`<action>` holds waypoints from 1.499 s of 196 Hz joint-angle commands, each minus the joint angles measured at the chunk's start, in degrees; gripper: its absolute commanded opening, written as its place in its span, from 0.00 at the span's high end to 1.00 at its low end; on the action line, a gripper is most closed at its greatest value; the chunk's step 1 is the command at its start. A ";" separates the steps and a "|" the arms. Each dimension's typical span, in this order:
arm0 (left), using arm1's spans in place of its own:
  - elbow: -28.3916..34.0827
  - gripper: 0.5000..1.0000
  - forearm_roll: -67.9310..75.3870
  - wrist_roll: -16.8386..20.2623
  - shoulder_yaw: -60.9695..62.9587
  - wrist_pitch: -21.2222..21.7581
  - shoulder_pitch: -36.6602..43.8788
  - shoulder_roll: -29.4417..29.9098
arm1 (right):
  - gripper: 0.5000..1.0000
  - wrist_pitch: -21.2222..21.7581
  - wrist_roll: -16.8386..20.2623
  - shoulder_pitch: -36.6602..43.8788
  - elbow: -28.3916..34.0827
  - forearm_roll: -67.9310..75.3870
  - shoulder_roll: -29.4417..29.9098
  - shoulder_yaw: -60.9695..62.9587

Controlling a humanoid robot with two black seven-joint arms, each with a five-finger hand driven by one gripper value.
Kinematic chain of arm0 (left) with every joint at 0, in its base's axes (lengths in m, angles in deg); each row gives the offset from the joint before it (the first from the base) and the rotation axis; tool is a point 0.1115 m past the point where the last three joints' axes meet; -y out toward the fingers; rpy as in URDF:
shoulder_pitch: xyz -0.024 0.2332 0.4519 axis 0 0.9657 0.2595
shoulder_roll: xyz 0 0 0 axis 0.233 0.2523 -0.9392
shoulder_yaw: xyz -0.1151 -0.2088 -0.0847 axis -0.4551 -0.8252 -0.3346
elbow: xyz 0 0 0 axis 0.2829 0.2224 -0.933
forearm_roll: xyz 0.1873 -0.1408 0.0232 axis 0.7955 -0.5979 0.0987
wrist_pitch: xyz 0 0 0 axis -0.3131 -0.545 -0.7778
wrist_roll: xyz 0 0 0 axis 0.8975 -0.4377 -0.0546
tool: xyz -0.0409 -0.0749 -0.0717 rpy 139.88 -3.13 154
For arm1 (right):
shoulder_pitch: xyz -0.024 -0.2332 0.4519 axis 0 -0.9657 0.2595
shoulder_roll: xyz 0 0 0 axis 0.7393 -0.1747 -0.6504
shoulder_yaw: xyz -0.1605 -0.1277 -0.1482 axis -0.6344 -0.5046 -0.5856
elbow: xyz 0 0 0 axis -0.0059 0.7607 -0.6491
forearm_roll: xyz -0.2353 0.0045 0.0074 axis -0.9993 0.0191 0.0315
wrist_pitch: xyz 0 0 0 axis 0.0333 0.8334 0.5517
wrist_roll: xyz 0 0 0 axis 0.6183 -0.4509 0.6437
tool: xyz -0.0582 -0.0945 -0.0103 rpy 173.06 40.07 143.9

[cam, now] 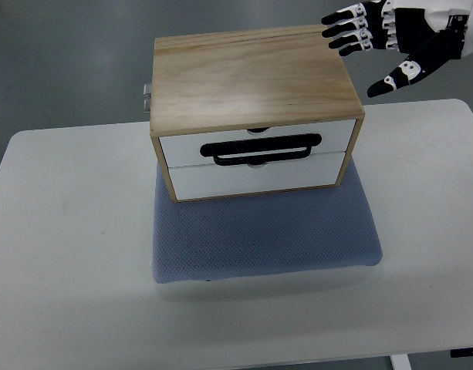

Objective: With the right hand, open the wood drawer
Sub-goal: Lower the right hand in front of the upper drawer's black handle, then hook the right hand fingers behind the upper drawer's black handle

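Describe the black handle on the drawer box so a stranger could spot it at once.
On the white table lies a blue mat, and on its far edge stands a wooden drawer box with two white drawer fronts. The black handle is a flat loop lying across the seam between those fronts. It is the only black part of the box.

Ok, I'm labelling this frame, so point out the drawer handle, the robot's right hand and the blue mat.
drawer handle [264, 149], top view, middle of the black bar.
right hand [390, 35], top view, the palm; fingers spread.
blue mat [267, 239], top view, bare area before the cabinet.
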 commanded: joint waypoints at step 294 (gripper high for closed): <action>0.00 0.00 -0.01 0.00 0.00 0.00 0.04 0.00 | 0.11 0.00 7.40 -5.54 -11.28 -12.66 23.47 -1.01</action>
